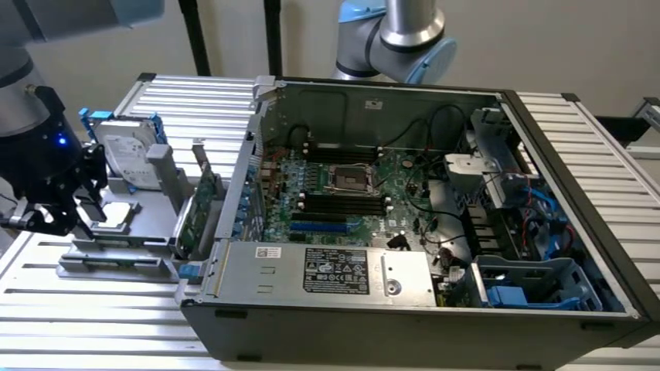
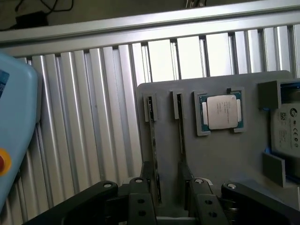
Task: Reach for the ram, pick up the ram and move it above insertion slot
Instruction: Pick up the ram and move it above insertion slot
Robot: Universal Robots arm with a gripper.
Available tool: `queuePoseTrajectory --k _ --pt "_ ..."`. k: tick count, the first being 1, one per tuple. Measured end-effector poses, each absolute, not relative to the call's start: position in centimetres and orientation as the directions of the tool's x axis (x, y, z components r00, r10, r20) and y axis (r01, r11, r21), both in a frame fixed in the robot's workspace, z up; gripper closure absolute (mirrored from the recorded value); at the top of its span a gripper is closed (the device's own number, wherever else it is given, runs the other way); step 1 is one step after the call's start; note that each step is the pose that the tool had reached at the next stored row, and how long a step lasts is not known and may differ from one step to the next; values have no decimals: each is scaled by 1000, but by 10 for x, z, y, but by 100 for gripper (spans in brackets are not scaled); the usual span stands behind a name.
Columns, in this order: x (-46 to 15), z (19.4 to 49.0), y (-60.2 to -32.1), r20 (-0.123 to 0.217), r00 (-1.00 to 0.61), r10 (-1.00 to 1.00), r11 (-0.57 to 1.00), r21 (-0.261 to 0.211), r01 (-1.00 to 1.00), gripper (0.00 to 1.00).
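Two ram sticks stand edge-on in slots of a grey holder plate (image 2: 225, 159): one ram stick (image 2: 153, 150) and a second ram stick (image 2: 181, 136) beside it. My gripper (image 2: 171, 208) hovers open over their near ends, a dark finger (image 2: 140, 204) on one side and another finger (image 2: 204, 204) on the other, holding nothing. In the exterior view my gripper (image 1: 46, 220) hangs at the holder on the exterior view's left. The black memory slots (image 1: 341, 204) lie on the motherboard inside the open computer case (image 1: 413, 309).
A processor chip (image 2: 220, 111) sits in a pocket beside the sticks and a hard drive (image 1: 129, 158) stands on the holder. A wider green expansion card (image 1: 201, 205) stands upright between holder and case wall. Cables and a blue drive cage (image 1: 526, 290) crowd the case's right.
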State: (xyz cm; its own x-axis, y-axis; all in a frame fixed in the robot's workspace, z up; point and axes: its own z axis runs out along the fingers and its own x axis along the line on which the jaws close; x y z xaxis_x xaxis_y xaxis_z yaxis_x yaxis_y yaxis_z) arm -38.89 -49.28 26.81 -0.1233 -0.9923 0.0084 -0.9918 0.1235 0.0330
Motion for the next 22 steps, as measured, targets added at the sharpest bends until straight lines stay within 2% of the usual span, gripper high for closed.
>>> queuePoseTrajectory --k 22 --pt "-388 232 -500 10 -49 -999 49 33 -998 64"
